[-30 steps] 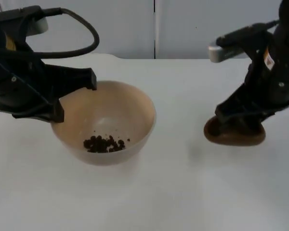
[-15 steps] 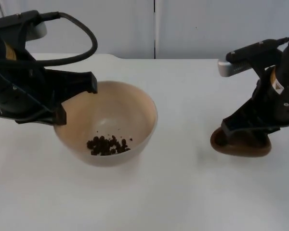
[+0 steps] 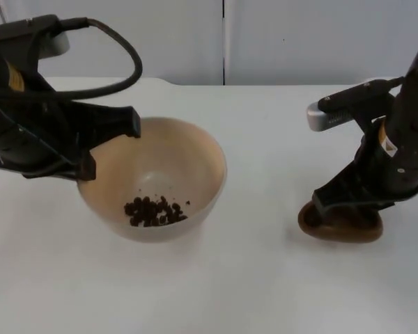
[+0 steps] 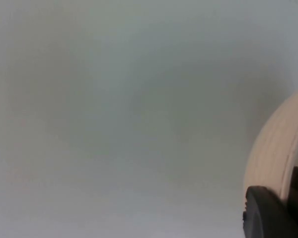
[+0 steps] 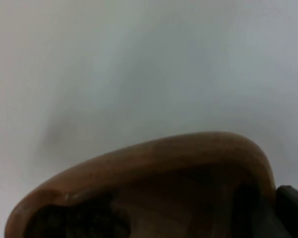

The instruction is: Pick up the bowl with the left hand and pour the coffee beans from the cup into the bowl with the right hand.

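Since half a second ago my right gripper [image 3: 341,205] and its cup [image 3: 340,224] have moved slightly down; the bowl has barely moved. Table [image 3: 265,292]: white, bearing the cup at its right. Bowl [image 3: 153,177]: beige, left of centre, my left gripper [image 3: 101,149] clamped on its left rim. Cup: brown, gripped by my right gripper; the right wrist view shows its wooden rim [image 5: 154,153]. Coffee beans [image 3: 153,211]: small dark heap in the bowl's bottom, seen from the top view.
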`<state>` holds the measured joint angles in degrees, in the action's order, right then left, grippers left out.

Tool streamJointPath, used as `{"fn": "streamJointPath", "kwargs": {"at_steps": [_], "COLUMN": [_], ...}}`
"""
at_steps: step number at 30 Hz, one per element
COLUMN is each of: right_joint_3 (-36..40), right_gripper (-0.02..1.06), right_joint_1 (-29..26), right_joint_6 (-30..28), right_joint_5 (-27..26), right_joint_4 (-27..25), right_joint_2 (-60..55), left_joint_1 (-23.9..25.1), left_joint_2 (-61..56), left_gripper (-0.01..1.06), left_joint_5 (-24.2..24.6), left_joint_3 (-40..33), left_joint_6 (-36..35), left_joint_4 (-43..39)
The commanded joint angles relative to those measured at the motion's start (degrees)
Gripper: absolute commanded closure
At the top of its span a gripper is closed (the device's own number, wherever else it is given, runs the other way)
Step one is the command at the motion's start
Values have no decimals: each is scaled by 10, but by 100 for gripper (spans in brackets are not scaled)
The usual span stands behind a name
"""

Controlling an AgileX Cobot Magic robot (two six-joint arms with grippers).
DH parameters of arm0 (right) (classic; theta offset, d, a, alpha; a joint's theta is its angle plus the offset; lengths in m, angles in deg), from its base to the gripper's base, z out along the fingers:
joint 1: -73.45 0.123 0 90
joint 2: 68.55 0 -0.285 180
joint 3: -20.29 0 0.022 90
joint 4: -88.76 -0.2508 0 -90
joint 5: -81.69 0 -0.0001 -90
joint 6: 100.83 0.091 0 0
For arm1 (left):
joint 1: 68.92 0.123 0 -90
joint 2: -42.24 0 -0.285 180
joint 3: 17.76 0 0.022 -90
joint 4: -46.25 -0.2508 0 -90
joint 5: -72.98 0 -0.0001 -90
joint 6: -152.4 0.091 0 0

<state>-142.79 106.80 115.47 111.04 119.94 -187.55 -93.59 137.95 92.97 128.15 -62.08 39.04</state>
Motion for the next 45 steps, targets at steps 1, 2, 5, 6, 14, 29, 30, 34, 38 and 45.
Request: {"fn": "streamJointPath", "kwargs": {"at_steps": [1, 2, 5, 6, 14, 29, 30, 34, 38, 45], "right_joint_3": [2, 2, 2, 2, 2, 2, 2, 2, 2, 2], "right_gripper": [105, 105, 105, 105, 105, 105, 105, 105, 105, 105], "right_joint_1": [-3, -3, -3, -3, -3, -3, -3, -3, -3, -3], "right_joint_6": [3, 3, 3, 3, 3, 3, 3, 3, 20, 18], "right_joint_5": [-9, -9, -9, -9, -9, 9, 8, 10, -2, -3], "right_joint_4": [1, 3, 3, 3, 5, 37, 36, 45, 44, 49], "right_joint_2": [1, 1, 1, 1, 1, 1, 1, -10, -17, -17], "left_joint_1": [1, 1, 1, 1, 1, 1, 1, 1, 1, 1], "left_joint_2": [11, 21, 46, 55, 123, 147, 147, 147, 147, 147], "left_gripper": [105, 105, 105, 105, 105, 105, 105, 105, 105, 105], "left_joint_5": [-10, -10, -15, -18, -40, -42, -39, -38, -40, -37], "left_joint_3": [-1, -1, -1, -1, -1, -1, -1, -1, -1, -1], "left_joint_6": [-3, -3, -9, -9, -9, -9, -5, -3, -3, -3], "left_joint_4": [-4, -4, -1, 2, 10, 3, 3, 3, 3, 3]}}
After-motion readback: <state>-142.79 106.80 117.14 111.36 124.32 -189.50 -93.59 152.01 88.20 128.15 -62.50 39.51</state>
